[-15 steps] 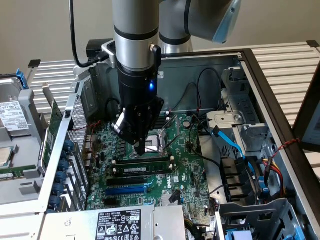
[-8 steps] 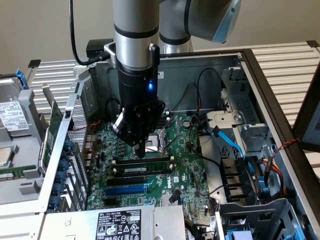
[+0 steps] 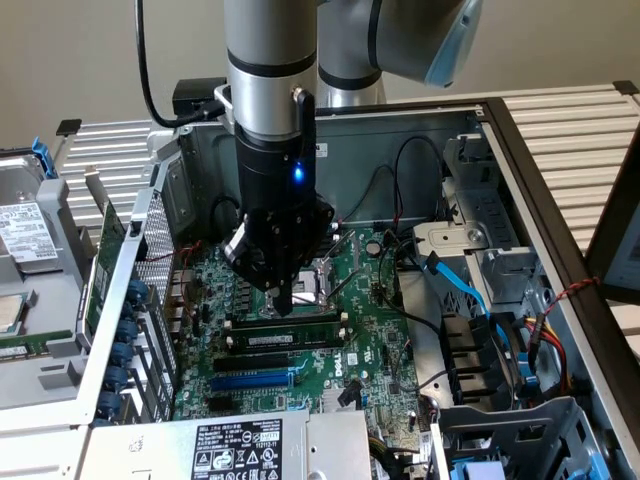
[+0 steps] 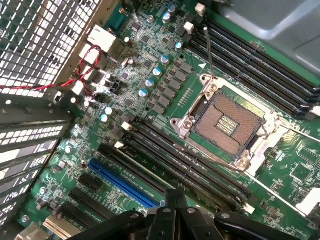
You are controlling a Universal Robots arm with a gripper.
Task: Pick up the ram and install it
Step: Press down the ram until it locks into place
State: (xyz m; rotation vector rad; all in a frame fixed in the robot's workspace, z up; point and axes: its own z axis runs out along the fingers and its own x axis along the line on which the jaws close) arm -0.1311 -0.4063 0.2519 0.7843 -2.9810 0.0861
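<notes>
At the near edge of the exterior view lies the power supply [image 3: 235, 447], its white label up. Just beyond it spreads the green motherboard [image 3: 375, 345] inside the open case [image 3: 520, 175]. A blue slot [image 3: 252, 381] runs across the board nearest the power supply, with a black slot just behind it.

Farther in, the ram [image 3: 285, 340] lies in a black memory slot, a long stick with a white label, level along its length. Another long black strip sits just behind it; whether that is a second stick or a bare slot cannot be told.

The gripper [image 3: 284, 306] points straight down with its fingers brought together, holding nothing. Its tip hovers in the air well above the board.

Beyond the gripper, in the wrist view, the bare CPU socket [image 4: 231, 124] sits with its metal frame, and four more black slots [image 4: 260, 65] lie on its far side. A red wire [image 4: 60, 82] crosses the perforated wall.

On the exterior view's right, blue cables [image 3: 455, 285] run past a drive cage [image 3: 470, 235].
</notes>
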